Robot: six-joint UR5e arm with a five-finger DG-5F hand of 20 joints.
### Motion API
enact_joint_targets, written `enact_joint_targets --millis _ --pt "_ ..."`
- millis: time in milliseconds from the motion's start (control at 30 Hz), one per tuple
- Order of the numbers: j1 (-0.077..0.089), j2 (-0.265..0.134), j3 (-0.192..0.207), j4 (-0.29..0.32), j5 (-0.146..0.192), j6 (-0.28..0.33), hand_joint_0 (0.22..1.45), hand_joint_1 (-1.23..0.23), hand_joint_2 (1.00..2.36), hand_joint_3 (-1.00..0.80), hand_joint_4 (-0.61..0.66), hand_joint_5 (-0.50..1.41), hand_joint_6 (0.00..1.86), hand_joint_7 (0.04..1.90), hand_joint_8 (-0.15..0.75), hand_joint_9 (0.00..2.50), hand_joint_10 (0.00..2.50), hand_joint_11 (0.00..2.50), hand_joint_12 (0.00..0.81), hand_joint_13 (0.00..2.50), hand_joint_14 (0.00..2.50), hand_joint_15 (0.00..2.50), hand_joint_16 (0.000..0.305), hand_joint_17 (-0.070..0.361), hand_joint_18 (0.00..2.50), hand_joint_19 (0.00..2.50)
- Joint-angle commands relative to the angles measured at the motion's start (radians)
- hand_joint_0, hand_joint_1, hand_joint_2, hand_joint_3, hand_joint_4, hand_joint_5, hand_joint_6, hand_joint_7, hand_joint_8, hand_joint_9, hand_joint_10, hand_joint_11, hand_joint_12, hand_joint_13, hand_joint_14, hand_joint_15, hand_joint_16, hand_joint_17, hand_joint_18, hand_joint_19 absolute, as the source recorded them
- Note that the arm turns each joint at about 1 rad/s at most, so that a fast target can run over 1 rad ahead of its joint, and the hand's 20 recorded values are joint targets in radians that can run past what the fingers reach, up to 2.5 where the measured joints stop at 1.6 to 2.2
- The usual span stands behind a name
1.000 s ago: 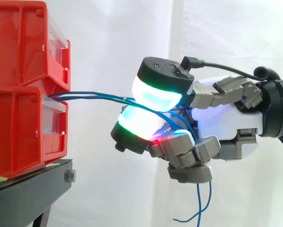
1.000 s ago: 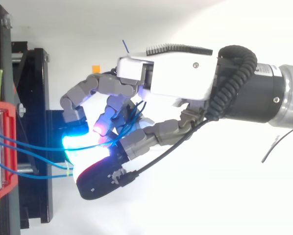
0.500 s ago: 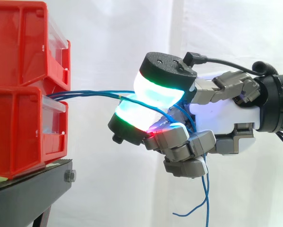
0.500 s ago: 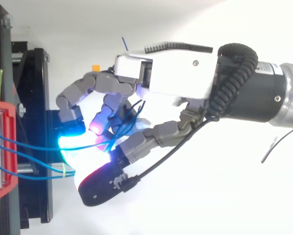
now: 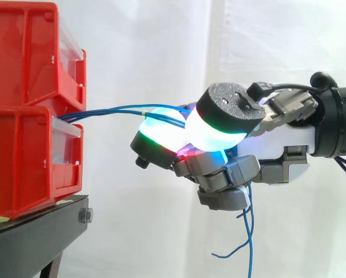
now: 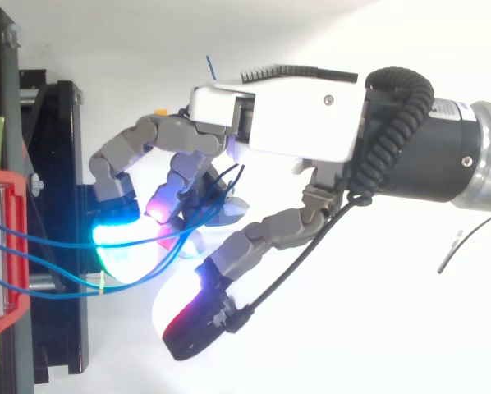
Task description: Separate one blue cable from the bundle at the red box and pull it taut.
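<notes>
**Fingers curled on the blue cables, thumb swung clear**

Fingers [image 5: 225, 174] of the grey-and-white robot hand [image 6: 295, 115] are curled round the thin blue cables [image 5: 103, 112]. The cables run from the front of the lower red plastic box [image 5: 22, 156] out to the hand, which is held well clear of that box. One longer finger reaches back toward the box, and the strands lie across its cyan-glowing pad [image 6: 118, 240].

Half a second ago the black-backed thumb [image 6: 198, 318] pressed its pad against that cyan pad, with the cables pinched between them. Seen from above, it now stands apart from the pad with a gap between. The hand sits at much the same distance from the box as before.

From the side the thumb overlaps the cyan pad, so the gap cannot be seen there. Inside the curled fingers the strands cross, and it cannot be told whether one is separated from the rest. Three strands leave the box in the top view. One runs nearly straight to the pad and the other two bow. Loose blue ends [image 5: 250, 243] hang below the hand, away from the box. The box is cut off at the picture's edge, with a second red box [image 5: 22, 52] stacked on it.

The box rests on a black metal stand [image 5: 40, 226], before a white curtain [image 5: 161, 46].
</notes>
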Motion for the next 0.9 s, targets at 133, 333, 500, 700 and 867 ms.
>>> enact_joint_targets --millis 133,333,500,700,867 --pt "-0.002 0.0 0.001 0.0 0.0 0.0 0.46 -0.95 1.0 -0.5 0.08 -0.17 0.87 1.12 0.322 1.17 0.01 1.69 0.401 0.81 1.29 1.6 0.053 0.12 0.98 1.45" --pt "0.0 0.0 0.003 0.0 0.0 0.0 0.5 -0.78 1.0 -0.5 0.01 -0.15 0.84 1.18 0.3 1.23 0.01 1.69 0.382 0.84 1.26 1.64 0.048 0.107 0.98 1.47" --pt "-0.002 0.0 0.003 0.0 0.0 -0.002 0.59 -0.69 1.0 -0.5 -0.03 -0.14 0.83 1.22 0.268 1.24 0.01 1.68 0.357 0.85 1.15 1.72 0.04 0.09 0.95 1.51" --pt "0.0 0.0 0.003 0.001 0.0 -0.002 0.68 -0.84 1.0 -0.46 -0.03 -0.14 0.84 1.28 0.269 1.23 0.01 1.69 0.357 0.86 1.14 1.71 0.039 0.089 0.95 1.51" --pt "-0.002 0.0 0.003 0.001 0.0 -0.002 0.7 -1.01 1.0 -0.5 0.0 -0.16 0.85 1.26 0.262 1.18 0.01 1.7 0.362 0.85 1.05 1.77 0.043 0.098 0.95 1.48"
